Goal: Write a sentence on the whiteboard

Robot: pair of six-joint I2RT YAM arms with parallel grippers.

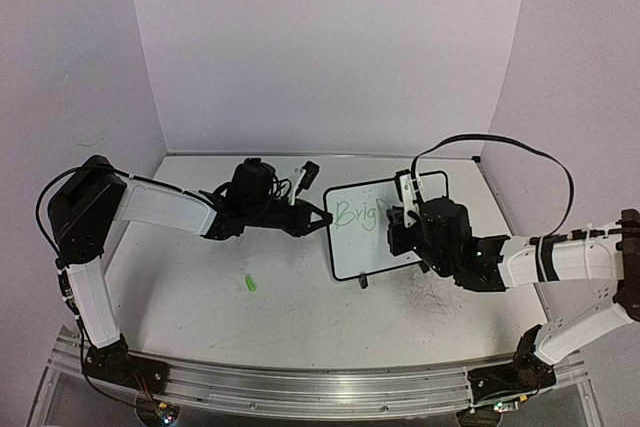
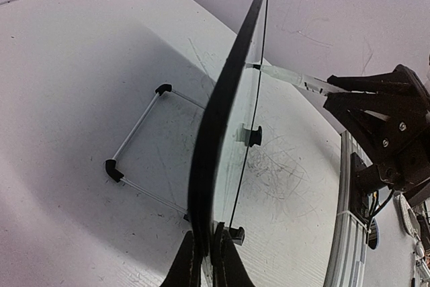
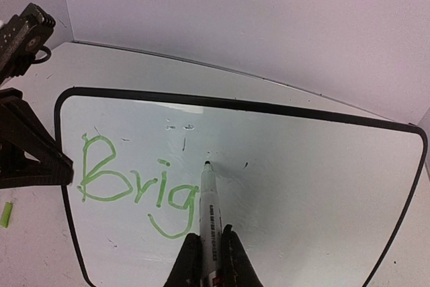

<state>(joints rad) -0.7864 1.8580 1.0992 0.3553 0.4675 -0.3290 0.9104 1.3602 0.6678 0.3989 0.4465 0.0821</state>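
The whiteboard point(image 1: 362, 250) stands tilted on its wire stand right of the table's centre. My left gripper point(image 1: 322, 218) is shut on its left edge; the left wrist view shows the black frame point(image 2: 218, 109) edge-on between the fingers point(image 2: 207, 263). My right gripper point(image 3: 209, 261) is shut on a white marker point(image 3: 210, 203). The marker's tip rests on the board's face point(image 3: 316, 186), just right of the writing. The sentence point(image 3: 134, 179) reads "Brig" in light green. In the top view the right gripper point(image 1: 400, 224) hovers over the board's right half, hiding part of it.
A small green marker cap point(image 1: 249, 283) lies on the table left of the board and shows again at the right wrist view's edge point(image 3: 5, 213). The board's wire stand point(image 2: 134, 140) with black feet juts behind it. Grey scribbles mark the tabletop point(image 1: 430, 297). Walls enclose three sides.
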